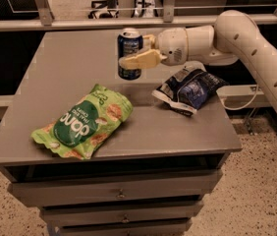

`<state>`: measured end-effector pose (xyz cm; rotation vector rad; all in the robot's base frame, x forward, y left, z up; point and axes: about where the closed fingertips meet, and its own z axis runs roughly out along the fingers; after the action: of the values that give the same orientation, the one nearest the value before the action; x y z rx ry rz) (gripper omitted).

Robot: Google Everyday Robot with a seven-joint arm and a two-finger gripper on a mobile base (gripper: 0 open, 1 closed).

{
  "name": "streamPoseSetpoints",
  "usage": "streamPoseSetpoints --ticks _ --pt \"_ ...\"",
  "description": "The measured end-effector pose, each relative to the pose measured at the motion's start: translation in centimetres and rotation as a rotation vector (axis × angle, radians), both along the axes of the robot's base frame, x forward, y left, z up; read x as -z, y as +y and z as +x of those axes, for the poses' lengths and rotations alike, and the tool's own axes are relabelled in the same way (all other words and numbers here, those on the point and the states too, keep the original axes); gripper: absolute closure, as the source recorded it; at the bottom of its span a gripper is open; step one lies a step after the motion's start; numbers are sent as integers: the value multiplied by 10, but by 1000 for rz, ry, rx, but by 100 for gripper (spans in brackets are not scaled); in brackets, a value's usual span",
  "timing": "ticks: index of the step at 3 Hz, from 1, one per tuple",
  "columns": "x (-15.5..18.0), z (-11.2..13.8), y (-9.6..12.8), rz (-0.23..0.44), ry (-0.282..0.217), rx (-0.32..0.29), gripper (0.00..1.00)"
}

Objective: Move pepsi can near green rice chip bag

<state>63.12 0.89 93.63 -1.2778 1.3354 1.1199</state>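
The pepsi can (127, 47) is dark blue with a silver top rim. It is upright and held above the grey table (69, 58), over its back middle. My gripper (132, 52) reaches in from the right and is shut on the can, one cream finger (139, 60) across its front. The green rice chip bag (83, 122) lies flat at the front left of the table, below and left of the can and apart from it.
A dark blue and white snack bag (189, 90) lies at the table's right side, under my arm (236, 43). Drawers (121, 194) sit below the table top. A railing (79, 21) runs behind the table.
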Motion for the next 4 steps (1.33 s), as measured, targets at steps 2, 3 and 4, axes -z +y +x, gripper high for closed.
streamPoseSetpoints --ticks 2,3,4 --pt "41 -11 24 -110 17 46 100" --pt "54 -11 19 -129 8 81 85" --pt "60 -10 8 -144 7 102 62"
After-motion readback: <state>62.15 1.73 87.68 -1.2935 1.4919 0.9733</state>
